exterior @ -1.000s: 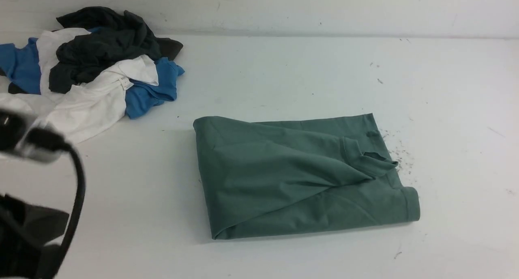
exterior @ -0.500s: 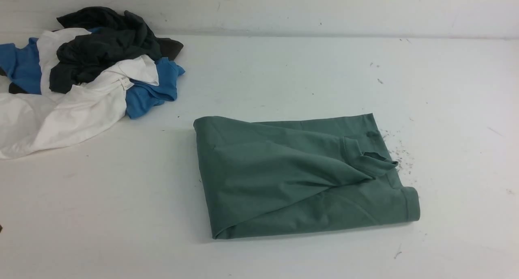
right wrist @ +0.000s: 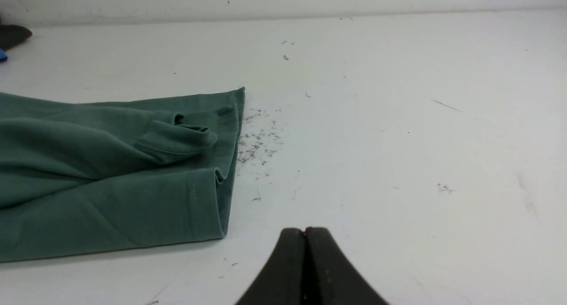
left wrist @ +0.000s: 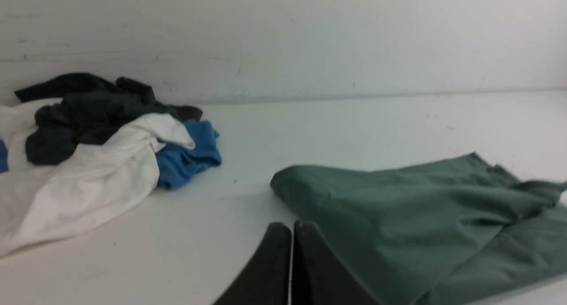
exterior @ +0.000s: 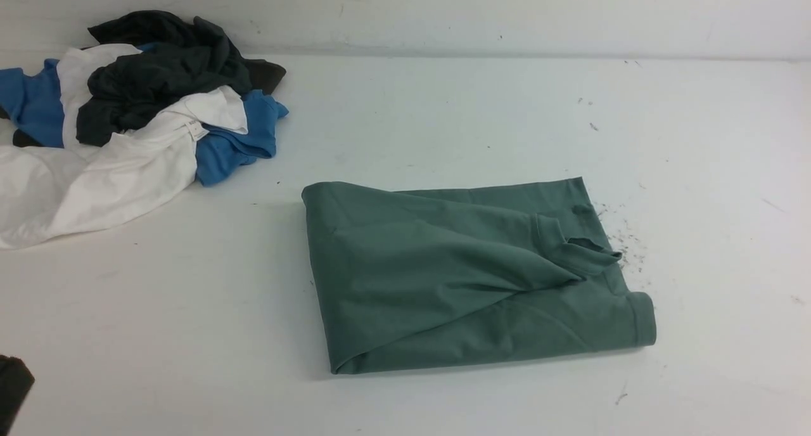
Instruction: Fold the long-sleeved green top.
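The green long-sleeved top (exterior: 469,277) lies folded into a rough rectangle near the middle of the white table (exterior: 443,119), a sleeve cuff (exterior: 573,246) resting on its right part. It also shows in the left wrist view as the top (left wrist: 421,216) and in the right wrist view as the top (right wrist: 110,172). My left gripper (left wrist: 291,227) is shut and empty, hovering short of the top's near left corner. My right gripper (right wrist: 304,230) is shut and empty over bare table, to the right of the top's folded edge. Only a dark bit of the left arm (exterior: 12,388) shows in the front view.
A heap of blue, white and dark grey garments (exterior: 127,113) lies at the table's far left, also seen as the heap (left wrist: 97,150) from the left wrist. Dark lint specks (exterior: 624,239) dot the table beside the top's right edge. A pale wall (exterior: 443,11) closes the back.
The left arm, which filled the lower left of the front view a second ago, has drawn back almost out of that view. The top has not moved.
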